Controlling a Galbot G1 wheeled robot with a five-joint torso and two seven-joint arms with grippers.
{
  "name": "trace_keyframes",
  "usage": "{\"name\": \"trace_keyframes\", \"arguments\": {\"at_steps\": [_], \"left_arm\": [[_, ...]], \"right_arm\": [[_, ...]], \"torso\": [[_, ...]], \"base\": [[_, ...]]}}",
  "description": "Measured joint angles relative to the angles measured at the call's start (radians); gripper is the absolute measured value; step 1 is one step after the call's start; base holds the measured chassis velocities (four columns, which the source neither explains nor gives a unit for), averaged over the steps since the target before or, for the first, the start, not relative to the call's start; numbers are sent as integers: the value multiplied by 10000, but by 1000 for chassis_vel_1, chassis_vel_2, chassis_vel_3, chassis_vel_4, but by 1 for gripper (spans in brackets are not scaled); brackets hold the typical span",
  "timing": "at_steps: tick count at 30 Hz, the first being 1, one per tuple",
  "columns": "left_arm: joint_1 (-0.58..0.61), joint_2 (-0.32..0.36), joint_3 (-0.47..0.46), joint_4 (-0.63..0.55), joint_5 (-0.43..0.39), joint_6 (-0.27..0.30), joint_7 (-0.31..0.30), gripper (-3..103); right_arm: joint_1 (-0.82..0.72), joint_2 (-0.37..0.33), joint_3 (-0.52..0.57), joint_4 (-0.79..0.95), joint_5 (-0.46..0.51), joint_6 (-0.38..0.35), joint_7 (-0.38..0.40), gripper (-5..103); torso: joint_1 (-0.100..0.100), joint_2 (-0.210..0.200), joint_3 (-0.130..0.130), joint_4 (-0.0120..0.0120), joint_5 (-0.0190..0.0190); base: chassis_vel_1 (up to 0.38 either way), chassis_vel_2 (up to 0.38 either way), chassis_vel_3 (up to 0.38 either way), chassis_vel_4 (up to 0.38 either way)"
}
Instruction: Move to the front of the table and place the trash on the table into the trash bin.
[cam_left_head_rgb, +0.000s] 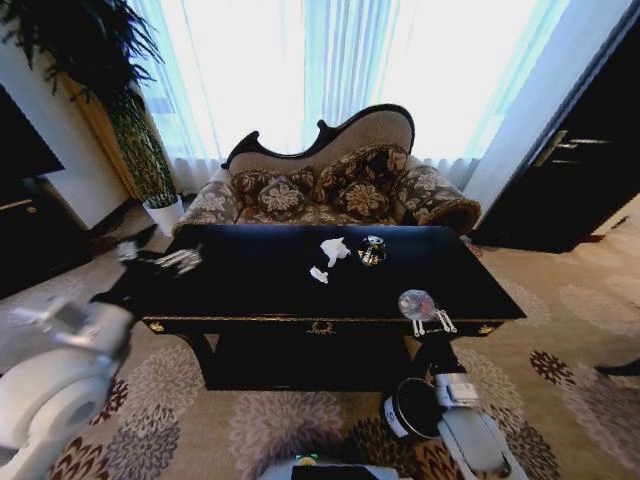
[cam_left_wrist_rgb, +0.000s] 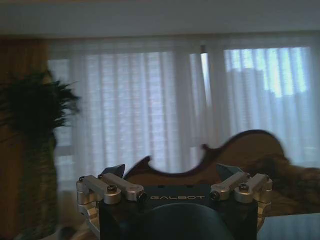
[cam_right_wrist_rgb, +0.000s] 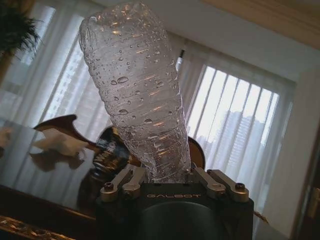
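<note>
Your right gripper (cam_left_head_rgb: 430, 322) is clamped around a crumpled clear plastic bottle (cam_left_head_rgb: 416, 303), holding it at the front right edge of the black table (cam_left_head_rgb: 250, 290). In the right wrist view the bottle (cam_right_wrist_rgb: 137, 95) stands straight up out of the fingers (cam_right_wrist_rgb: 122, 182), which pinch its lower end from both sides; its wall is beaded with droplets. The black trash bin (cam_left_head_rgb: 408, 408) sits on the carpet below and just in front of that gripper, beside the right arm, well lower than the tabletop.

Still on the table you have a crumpled white paper wad (cam_left_head_rgb: 334, 249) near the middle toward the sofa side, a smaller white scrap (cam_left_head_rgb: 318, 274) just in front of it, and a dark shiny round object (cam_left_head_rgb: 372, 250) just to the right of the wad. The right wrist view shows the wad (cam_right_wrist_rgb: 60, 144) and the shiny object (cam_right_wrist_rgb: 107, 152) beyond the bottle.

Your left gripper (cam_left_head_rgb: 178, 260) hangs at the table's left end with nothing in it; in the left wrist view its fingers (cam_left_wrist_rgb: 112, 172) are spread wide apart, pointing toward the curtained window (cam_left_wrist_rgb: 150, 105) and the sofa (cam_left_head_rgb: 330, 185).
</note>
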Motion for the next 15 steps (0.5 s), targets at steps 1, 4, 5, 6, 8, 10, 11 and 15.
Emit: {"name": "trace_keyframes", "arguments": {"at_steps": [1,4,5,6,8,10,11,15], "left_arm": [[241,-201,-194,258,71,-243,227,100],[642,-627,-497,1029,571,-1105,610,100],[810,-797,-617,1355,755,-1521,738,100],[915,-900,-705,1533,806,-1733,813,100],[1336,-1185,-993,1862,705,-2172,1062,100],[1536,-1304,-1099,1923,632,-2296,1179,100],[1588,-1334,-1124,1922,618,-2345,1228,100],[1774,-1623,-1197,1881,535,-2602,1453,100]], "right_arm": [[-32,19,50,-56,158,22,7,27],[-133,146,181,-204,534,59,28,27],[-196,239,215,-291,674,64,53,27],[-251,292,217,-367,767,43,51,27],[-420,490,263,-703,1065,11,82,25],[-490,549,318,-877,1194,15,102,25],[-508,563,336,-936,1228,20,105,25],[-401,608,476,-1728,1559,90,176,25]], "torso": [[0,0,0,0,-1],[0,1,-1,-3,-11],[-2,3,-2,-7,-13],[-1,3,-2,-9,-13],[-1,0,1,4,9],[0,0,3,4,4],[0,0,3,3,5],[2,-1,2,-2,4]], "base": [[0,0,0,0],[0,0,0,0],[0,0,0,0],[0,0,0,0],[0,0,0,0],[0,0,0,0],[0,0,0,0],[0,0,0,0]]}}
